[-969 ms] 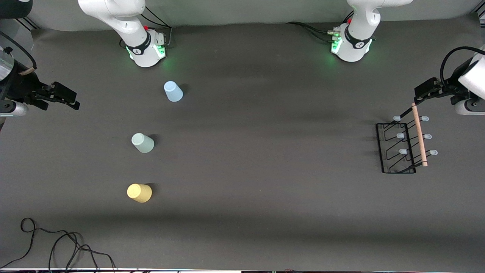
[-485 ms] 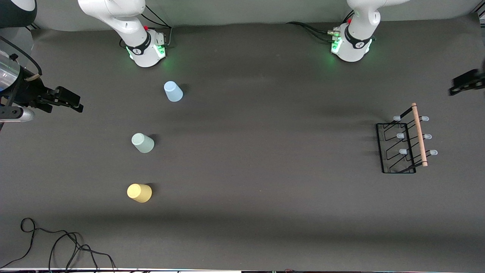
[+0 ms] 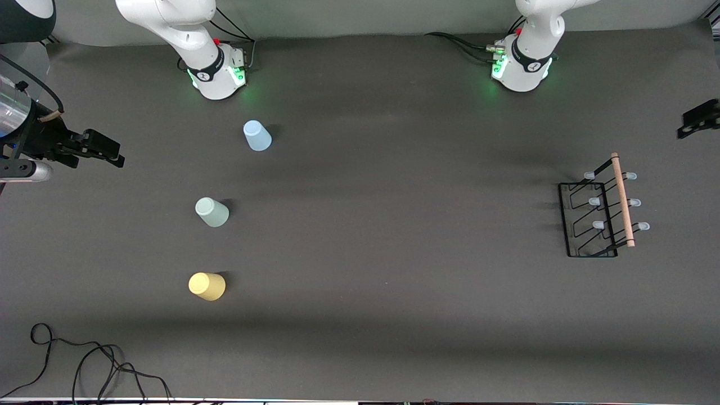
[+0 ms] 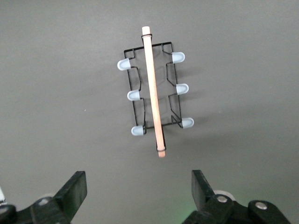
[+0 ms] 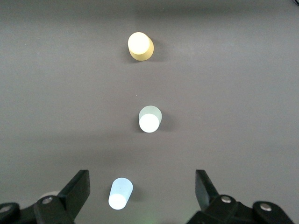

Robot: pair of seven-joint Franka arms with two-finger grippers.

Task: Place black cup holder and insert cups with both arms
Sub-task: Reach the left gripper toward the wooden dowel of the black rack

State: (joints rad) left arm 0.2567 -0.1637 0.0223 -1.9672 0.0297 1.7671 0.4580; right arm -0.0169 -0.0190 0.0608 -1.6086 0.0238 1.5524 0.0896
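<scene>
A: Where is the rack [image 3: 597, 212]?
B: On the surface [image 3: 394, 225] at the left arm's end, apart from the left gripper [image 4: 138, 194], fingers spread, holding nothing.
A: And the cups?
B: Blue cup [image 3: 257, 135], green cup [image 3: 211, 212] and yellow cup [image 3: 206, 286] stand upside down, a row before the right gripper [image 5: 141, 192], fingers also spread. A loose cable [image 3: 84, 365] lies near the front edge.

No text, label, brand, number or sign can be read anywhere. The dark band on each robot base [image 3: 215, 70] carries a small white mark, too small to make out. The cups, the rack and the desk surface are plain and bear no writing.
</scene>
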